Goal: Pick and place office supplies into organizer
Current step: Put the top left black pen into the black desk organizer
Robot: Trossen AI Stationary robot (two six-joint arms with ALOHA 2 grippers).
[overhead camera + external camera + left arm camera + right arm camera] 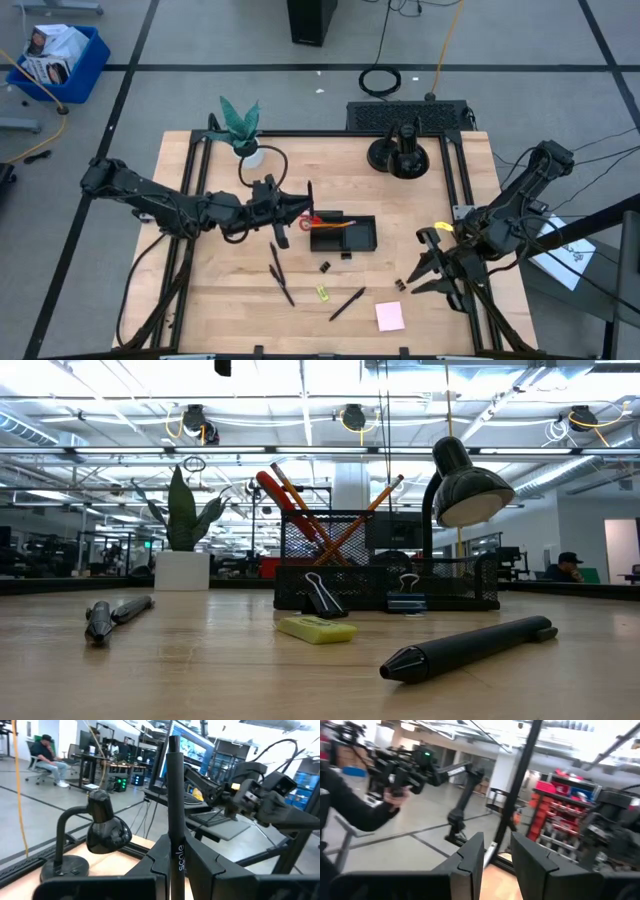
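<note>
pen [174, 805] held upright, clamped by left gripper [178, 870] | organizer [343, 236] lies just right of it, scissors [297, 212] and pencils [335, 224] inside | right gripper [428, 268] parted, empty, well apart at the table's right edge

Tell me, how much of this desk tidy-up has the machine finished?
Partly done. The organizer already holds red-handled scissors and orange pencils. In hand: the left gripper is shut on a black pen, just left of the organizer. Still loose on the table: three more pens, small black clips, a yellow-green piece and the pink sticky-note pad. The right gripper waits open, empty, at the right edge.
</note>
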